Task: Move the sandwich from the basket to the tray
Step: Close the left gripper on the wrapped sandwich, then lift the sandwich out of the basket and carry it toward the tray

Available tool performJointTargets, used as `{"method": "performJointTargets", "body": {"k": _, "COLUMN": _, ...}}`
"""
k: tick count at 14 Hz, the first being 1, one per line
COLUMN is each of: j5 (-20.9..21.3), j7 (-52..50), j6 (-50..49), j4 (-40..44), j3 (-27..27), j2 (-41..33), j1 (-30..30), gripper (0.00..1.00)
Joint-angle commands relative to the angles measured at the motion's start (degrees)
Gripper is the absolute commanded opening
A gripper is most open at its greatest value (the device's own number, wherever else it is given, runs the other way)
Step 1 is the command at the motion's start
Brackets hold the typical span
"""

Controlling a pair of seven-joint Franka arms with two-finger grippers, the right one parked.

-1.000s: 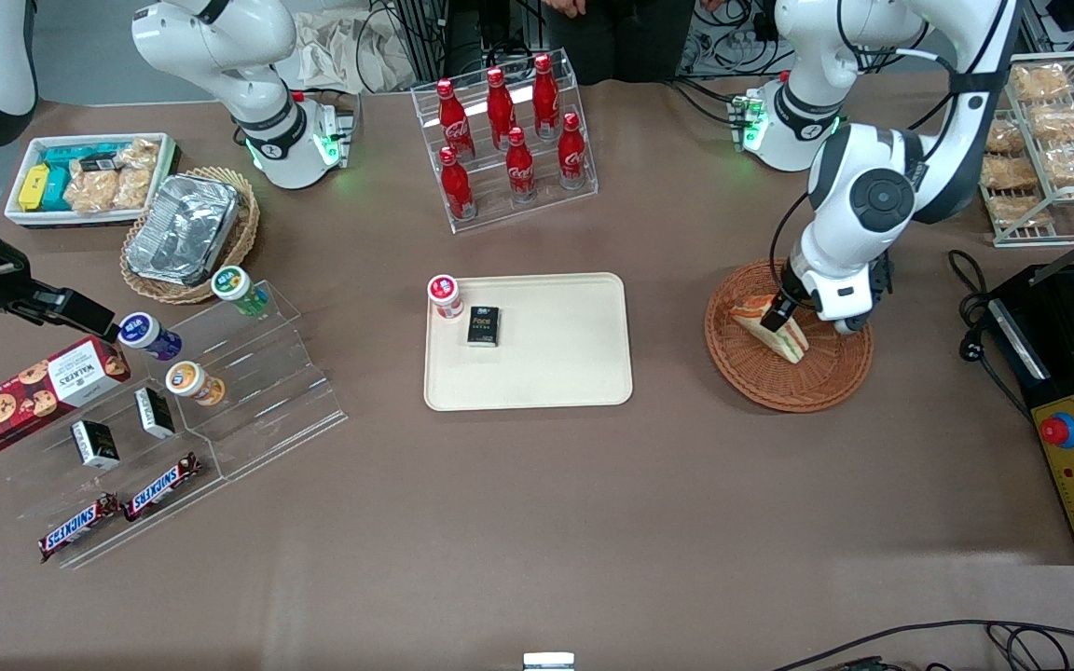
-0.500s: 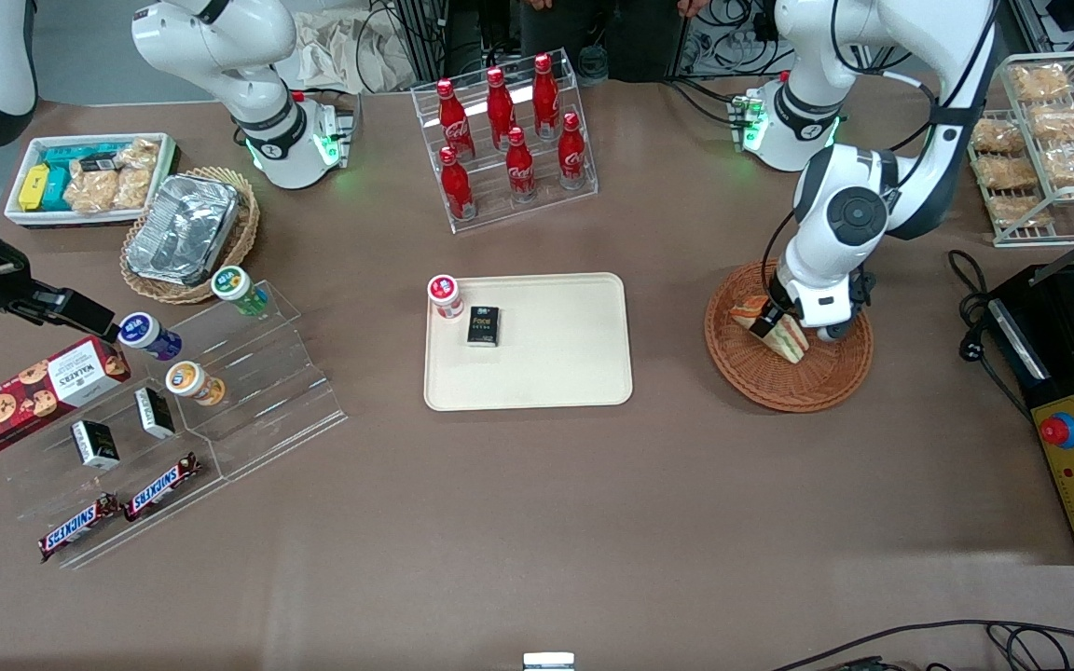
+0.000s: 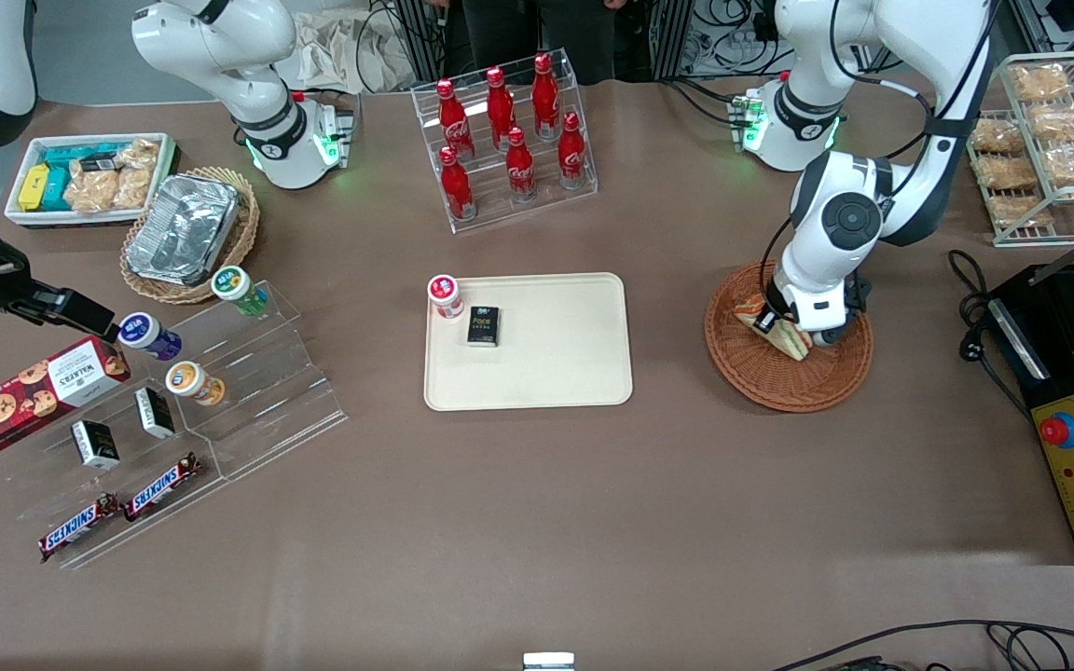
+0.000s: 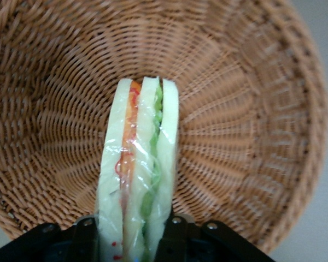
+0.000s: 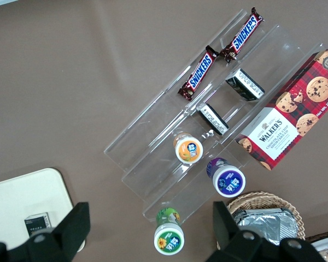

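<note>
While gripper (image 4: 128, 232) stands low in reddish-brown basket (image 3: 761, 382), fingers (image 4: 85, 234) clamped on either bread face of sandwich (image 4: 138, 169), wedge upright on edge, not yet lifted out. Done well, in my judgement: lift straight up clear of rim before swinging toward tray (image 3: 574, 373), roughly nine o'clock from basket; set down on bare part, clear of small black box (image 3: 482, 326) and red-capped jar (image 3: 445, 296). Fingertips show at bottom of wrist view; from front, arm hides much of sandwich.
</note>
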Motion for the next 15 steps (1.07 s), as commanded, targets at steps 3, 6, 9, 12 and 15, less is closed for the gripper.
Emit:
{"method": "performJointTargets", "body": {"k": 3, "j5": -0.2, "j7": 6.7, "j6": -23.7, "j4": 14.7, "j3": -1.1, "j2": -6.8, "j1": -0.2, "gripper": 0.00}}
{"method": "performJointTargets", "body": {"k": 6, "j5": -0.2, "j7": 9.0, "j6": -41.2, "j4": 29.3, "j3": -3.8, "j2": -6.5, "j1": -0.1, "gripper": 0.00}}
{"method": "performJointTargets", "body": {"k": 9, "j5": -5.2, "j7": 16.0, "j6": -45.9, "j4": 35.8, "j3": -3.9, "j2": -6.9, "j1": 0.5, "gripper": 0.00}}
{"method": "performJointTargets", "body": {"k": 12, "j5": -6.8, "j7": 19.0, "j6": -46.5, "j4": 37.2, "j3": -4.3, "j2": -6.9, "j1": -0.2, "gripper": 0.00}}
{"method": "performJointTargets", "body": {"k": 15, "j5": -6.6, "j7": 20.7, "j6": -45.9, "j4": 37.2, "j3": -9.9, "j2": -6.7, "j1": -0.7, "gripper": 0.00}}
